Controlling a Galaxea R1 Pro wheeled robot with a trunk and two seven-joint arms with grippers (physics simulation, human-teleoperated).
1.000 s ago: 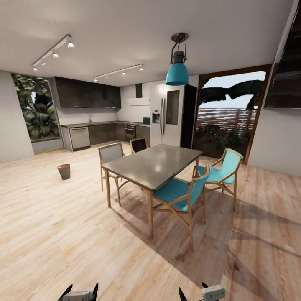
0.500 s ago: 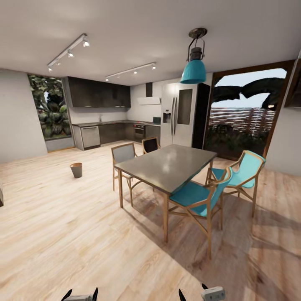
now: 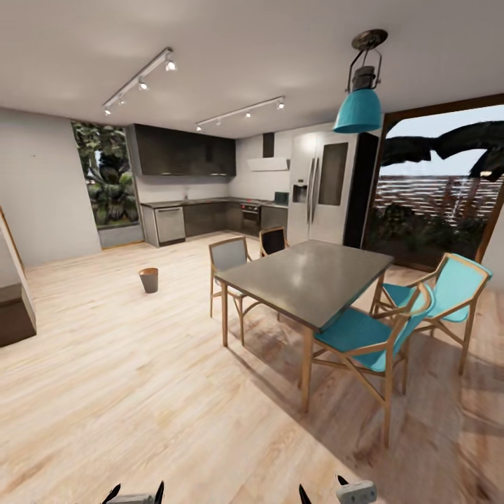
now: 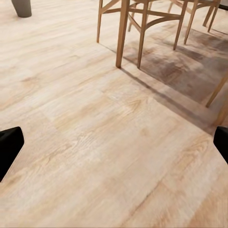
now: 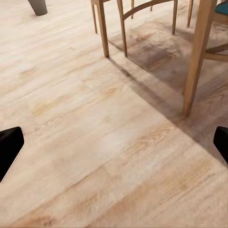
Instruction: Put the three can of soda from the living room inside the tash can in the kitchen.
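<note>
The tash can (image 3: 148, 279) stands alone on the pale wood floor, a small tapered bin in front of the kitchen (image 3: 203, 210) with its dark cabinets and oven. Its base also shows in the left wrist view as the tash can (image 4: 22, 7) and in the right wrist view as the tash can (image 5: 38, 5). My left gripper (image 3: 136, 491) and right gripper (image 3: 322, 488) hang low at the picture's lower edge, far from the bin. Both are open: the left gripper (image 4: 114, 145) and right gripper (image 5: 114, 145) hold nothing, only floor lies between their fingers. The can of soda and the living room are out of view.
A grey dining table (image 3: 308, 280) with turquoise chairs (image 3: 364, 332) and grey-backed chairs (image 3: 227, 255) stands to the right of the bin. A steel fridge (image 3: 322, 185) is behind it. A dark low piece of furniture (image 3: 14, 315) sits at the left edge. Open floor runs from me to the bin.
The whole picture has shifted right, so the camera has turned left; the dark furniture at the left edge has come into view. Both grippers keep their pose.
</note>
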